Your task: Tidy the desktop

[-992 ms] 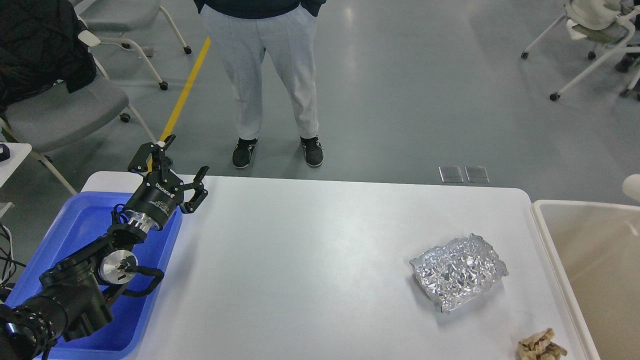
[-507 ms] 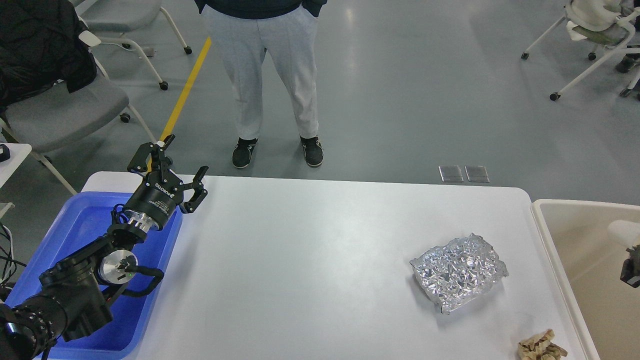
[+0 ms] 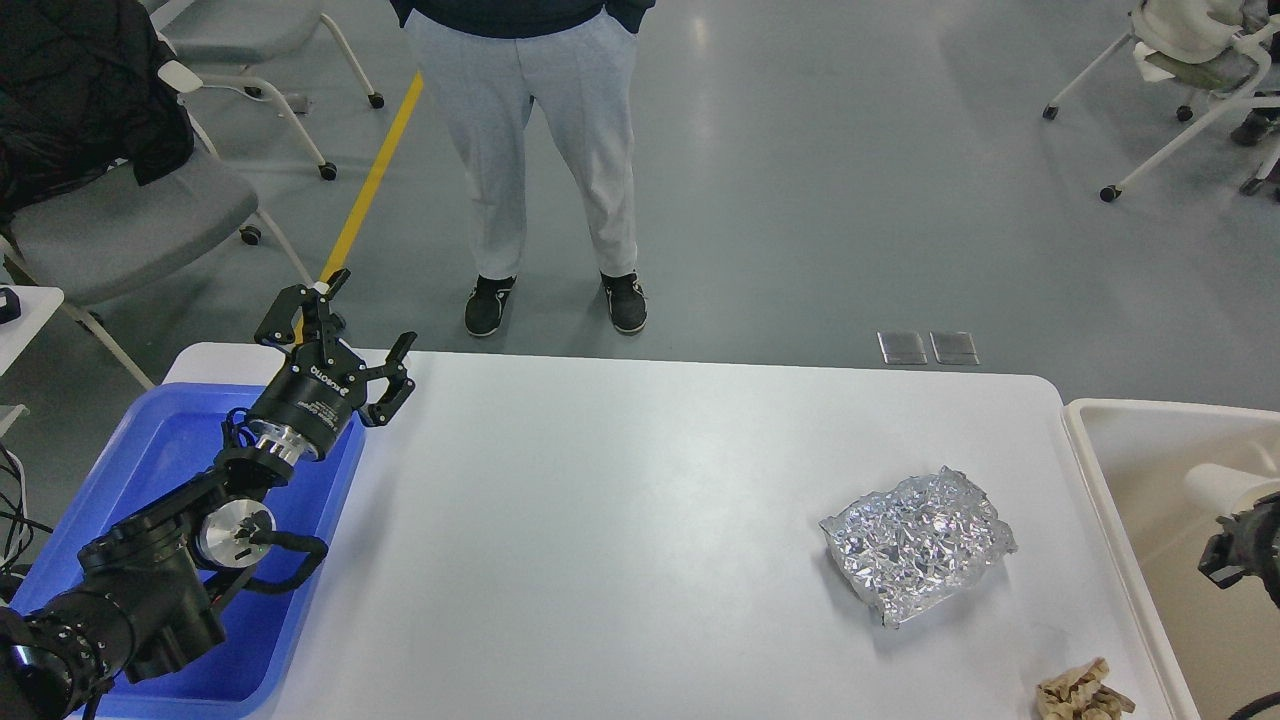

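At nine o'clock you have the blue tray (image 3: pixel 165 450), smooth moulded plastic with rounded walls, and what shows of its floor is bare. Your left gripper (image 3: pixel 352 328) hangs above the tray's far corner with its two black fingers spread wide and nothing between them.

The desktop (image 3: pixel 600 520) fills the middle of the view: a matte white slab with rounded corners, clear across its left and centre. That part looks done.

What is left sits toward three and four o'clock. A crumpled foil sheet (image 3: pixel 915 545) lies flat on the desktop, roughly rectangular, bright and heavily creased, with ragged edges that should give a finger something to catch. Judge it light and easily crushed. At five o'clock, right at the near edge, a small wad of brown paper (image 3: pixel 1083 692) lies scrunched and partly cut off by the frame.

At three o'clock the beige bin (image 3: pixel 1100 470) stands just beside the desktop's right end, with smooth pale walls. Your right gripper (image 3: pixel 1235 555) is over it at the view's edge, seen dark and partly cropped, with something pale next to it. You cannot tell whether its fingers are apart or together, or whether they hold that pale thing.

So two pieces remain on the desktop, by my reckoning.
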